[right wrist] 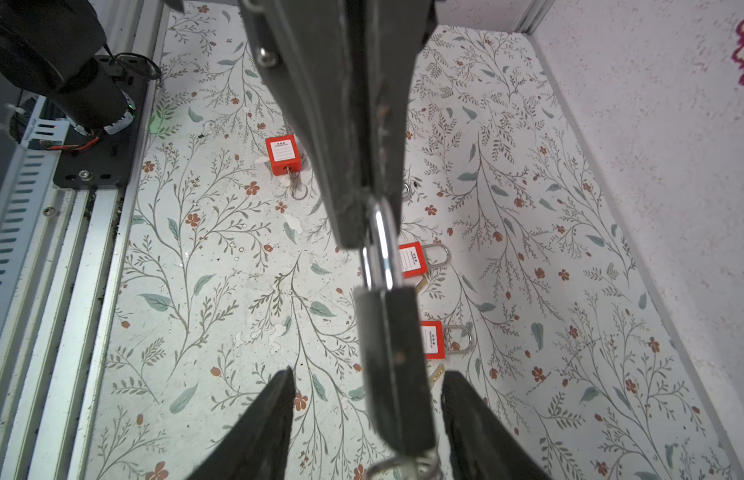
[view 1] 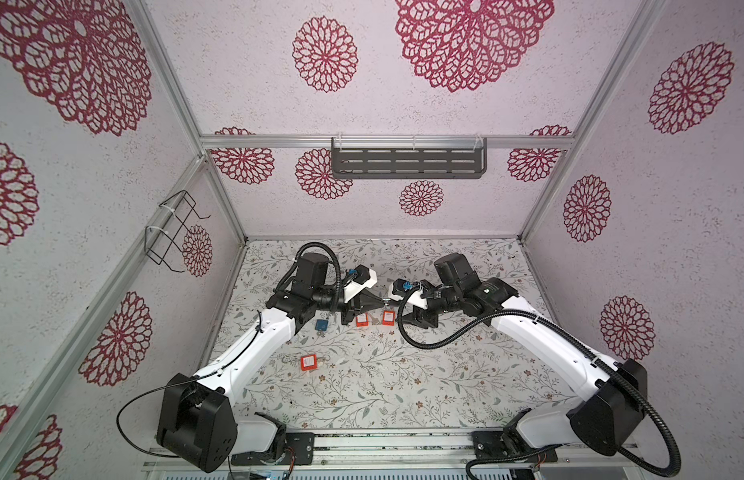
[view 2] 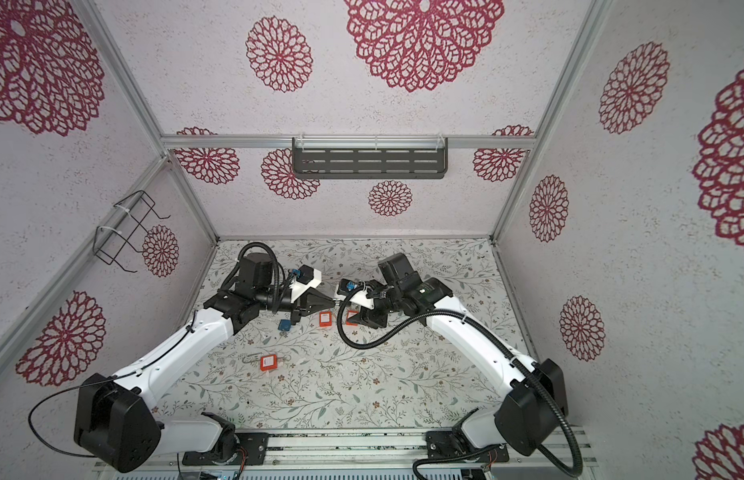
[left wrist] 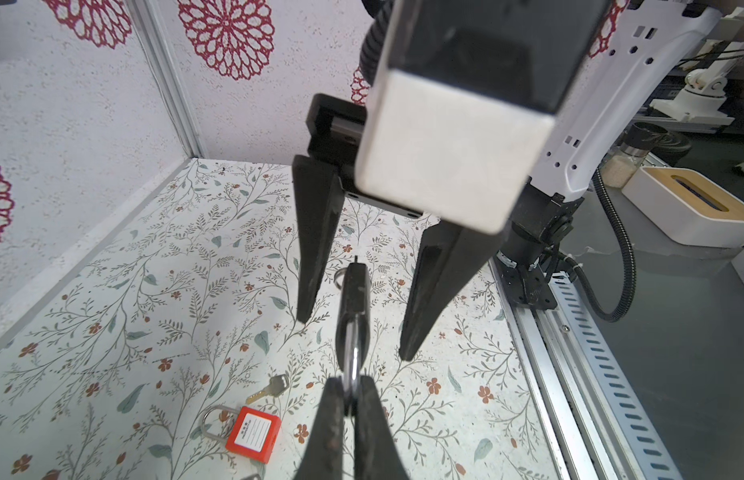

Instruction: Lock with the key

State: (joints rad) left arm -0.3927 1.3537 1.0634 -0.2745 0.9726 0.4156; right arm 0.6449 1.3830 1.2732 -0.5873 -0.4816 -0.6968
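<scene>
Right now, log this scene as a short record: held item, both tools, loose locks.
held item: black padlock, off the table, key ring at its base
left tool: shut on the shackle
right tool: open, jaws either side of the padlock body, not touching it
loose locks: three red padlocks, one blue padlock

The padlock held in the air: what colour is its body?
Black; the padlock shows best in the right wrist view.

Three red padlocks [view 1: 308,362] [view 1: 362,320] [view 1: 388,318]; one blue padlock [view 1: 321,325]; one black padlock [right wrist: 393,365].
</scene>
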